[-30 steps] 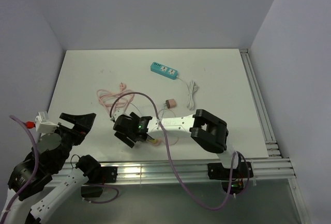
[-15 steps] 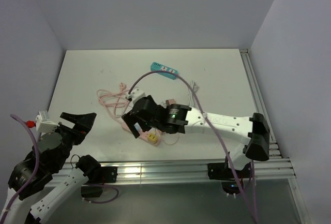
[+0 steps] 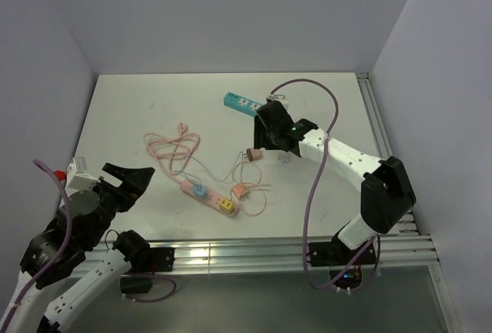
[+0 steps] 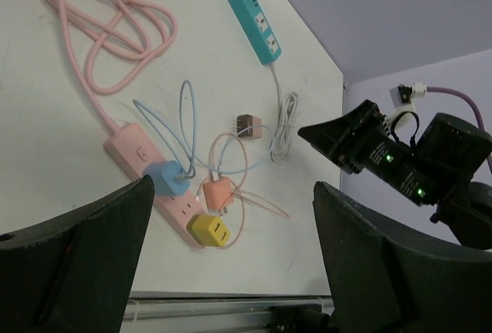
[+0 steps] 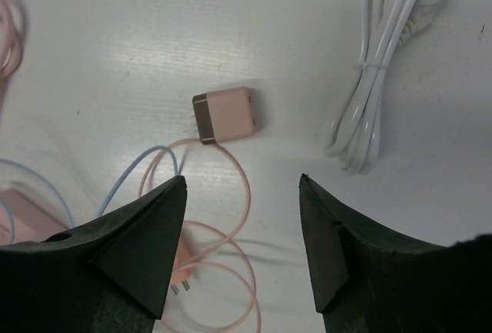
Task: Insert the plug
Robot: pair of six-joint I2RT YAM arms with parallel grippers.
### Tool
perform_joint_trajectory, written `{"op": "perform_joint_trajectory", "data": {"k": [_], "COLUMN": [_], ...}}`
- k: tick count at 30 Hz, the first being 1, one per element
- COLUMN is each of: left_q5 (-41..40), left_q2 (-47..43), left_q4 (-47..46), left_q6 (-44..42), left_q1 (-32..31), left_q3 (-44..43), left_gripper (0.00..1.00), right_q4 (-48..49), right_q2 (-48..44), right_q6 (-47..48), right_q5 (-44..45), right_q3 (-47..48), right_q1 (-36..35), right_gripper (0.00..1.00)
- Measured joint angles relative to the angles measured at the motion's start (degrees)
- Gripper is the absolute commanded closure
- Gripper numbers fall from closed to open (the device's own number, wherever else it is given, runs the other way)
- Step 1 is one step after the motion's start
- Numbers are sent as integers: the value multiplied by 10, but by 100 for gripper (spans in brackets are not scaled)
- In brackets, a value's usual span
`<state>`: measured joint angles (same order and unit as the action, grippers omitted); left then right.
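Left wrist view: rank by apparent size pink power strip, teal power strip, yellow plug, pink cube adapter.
1. pink power strip, nearer the camera, so its lead over the teal one is unsure
2. teal power strip
3. yellow plug
4. pink cube adapter

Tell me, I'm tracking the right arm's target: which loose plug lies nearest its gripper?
The brown-faced pink cube plug, by the white cord; the salmon one lies farther off.

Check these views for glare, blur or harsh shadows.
Top external: evenly lit, sharp, glare on the metal rail. Left wrist: table sharp, left claw dark and soft-edged. Right wrist: pink plug crisp with faint shadow; right claw nearly black, slightly blurred.
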<state>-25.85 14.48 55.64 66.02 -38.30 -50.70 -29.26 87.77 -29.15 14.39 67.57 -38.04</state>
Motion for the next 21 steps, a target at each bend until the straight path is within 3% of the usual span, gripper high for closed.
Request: {"op": "perform_joint_trajectory", "data": {"k": [3,6,14,21], "left_q5": [15,25,42,53], "left_q2": [7,16,28,41], "left_q4": [-8,-17,-44,-57], "left_q6": [-5,-7,-9,-11], "left_q1": [0,0,0,0], "left_q3": [11,17,30,39], "left_gripper": [11,11,11,12], "right_q4": [13,10,29,38], "right_q2": [29,73,163,184], "right_q6": [4,13,27,36], "right_q5": [-15,-24,-74,-97], "right_q3": [4,39,65,63], "right_q1": [23,33,34,34], "right_gripper": [20,18,21,24]}}
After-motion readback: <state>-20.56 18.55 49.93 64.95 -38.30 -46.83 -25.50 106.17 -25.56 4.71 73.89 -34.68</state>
